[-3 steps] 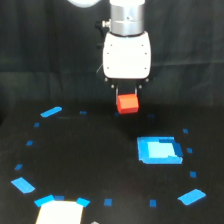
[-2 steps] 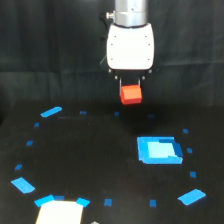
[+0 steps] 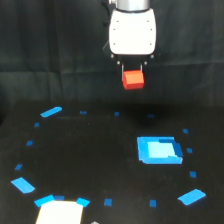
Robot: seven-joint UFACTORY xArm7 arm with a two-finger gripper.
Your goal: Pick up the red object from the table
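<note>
Red object (image 3: 133, 79), a small matte red-orange block, hangs clear of the table (image 3: 90, 150) in the exterior view, clamped between the short dark fingers of the gripper (image 3: 133, 75) just under the white gripper body (image 3: 132, 32), which is wider than the block. No brand, label or writing can be read on the block or the gripper body; the picture is too soft for fine print. Below, the black table carries a ring of small blue tape marks (image 3: 51, 111) and a larger bright blue square patch (image 3: 158, 149) toward the exterior view's right, well apart from the lifted block. At the bottom edge, toward the exterior view's left, sits a pale rectangular thing (image 3: 59, 212) with blue at its upper corners.
</note>
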